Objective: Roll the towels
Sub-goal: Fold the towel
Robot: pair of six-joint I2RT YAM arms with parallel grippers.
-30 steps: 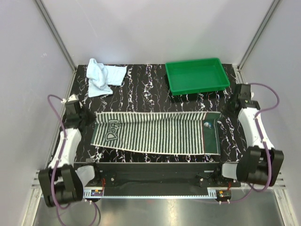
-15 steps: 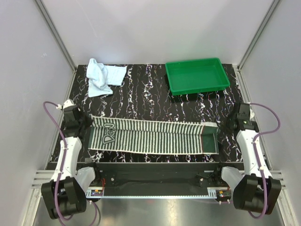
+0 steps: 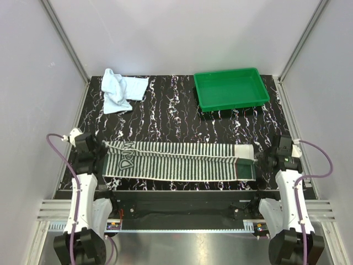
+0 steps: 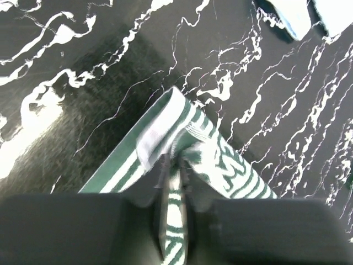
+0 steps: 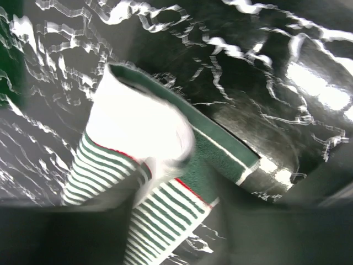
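Vs 1 s ago: both arms have pulled back toward the near edge, bringing the far hem of the striped towel (image 3: 176, 160) w/ them. The cloth now shows as a much narrower band, folded over itself lengthwise.

Top view: striped towel lies along the near side of the table (image 3: 165, 113), stretched btw L gripper (image 3: 102, 147) at its left end and R gripper (image 3: 258, 159) at its right end. White end patch sits raised at the right end. Blue towel (image 3: 118, 91) is crumpled at the far-left corner, well apart from the striped one. Green tray (image 3: 227, 72) at far right.

L wrist: L gripper (image 4: 174, 165) jaws pressed together on a doubled corner of the striped towel (image 4: 160, 130), and the cloth runs down btw the fingers. Marbled table (image 4: 83, 66) behind it. Bit of blue towel (image 4: 298, 11) at the top-right edge.

R wrist: blurred. R gripper (image 5: 146, 179) jaws pinch the striped towel (image 5: 138, 127) approx where the white end meets the stripes. The green border is folded beside it, over the table (image 5: 265, 66).
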